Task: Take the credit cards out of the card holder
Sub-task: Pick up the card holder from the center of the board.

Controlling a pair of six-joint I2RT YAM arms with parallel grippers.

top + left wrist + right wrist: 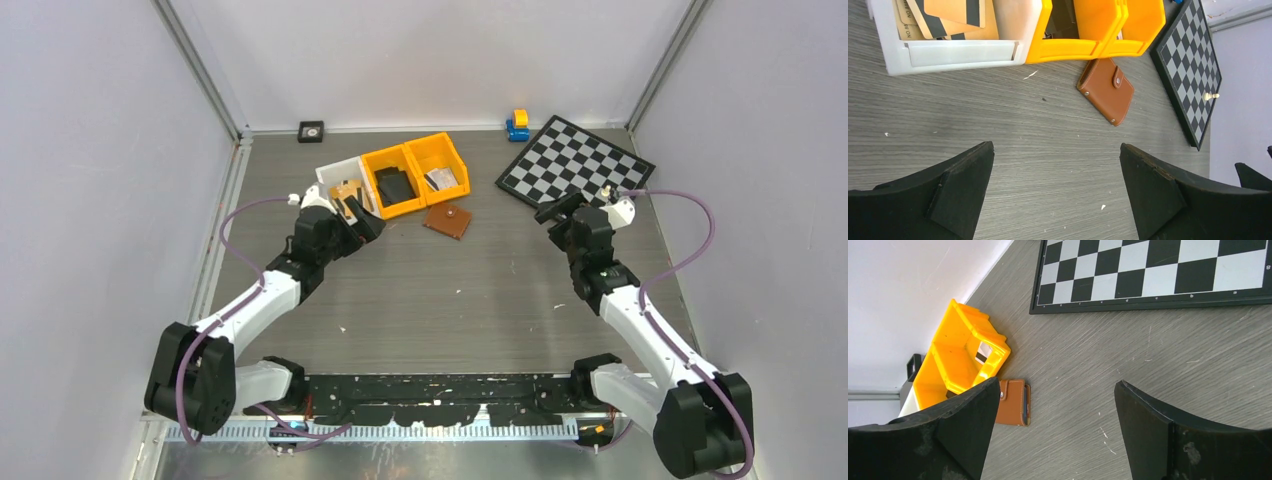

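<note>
The card holder [447, 219] is a reddish-brown, roughly square wallet lying flat and snapped shut on the table, just in front of the orange bins. It also shows in the left wrist view [1106, 90] and in the right wrist view [1013, 402], partly behind one finger. No credit cards show from the holder; the closed holder hides its inside. My left gripper [362, 218] hovers to the holder's left, open and empty [1057, 150]. My right gripper [558, 207] hangs to the holder's right by the chessboard, also open with nothing between its fingers [1057, 387].
Behind the holder stand a white bin [336, 176] of tan cards with dark stripes and two orange bins [418, 172], one holding a black wallet-like object [395, 185]. A chessboard [575, 160] with a small white piece [1212, 95] lies back right. A blue-yellow toy [517, 124] sits by the wall.
</note>
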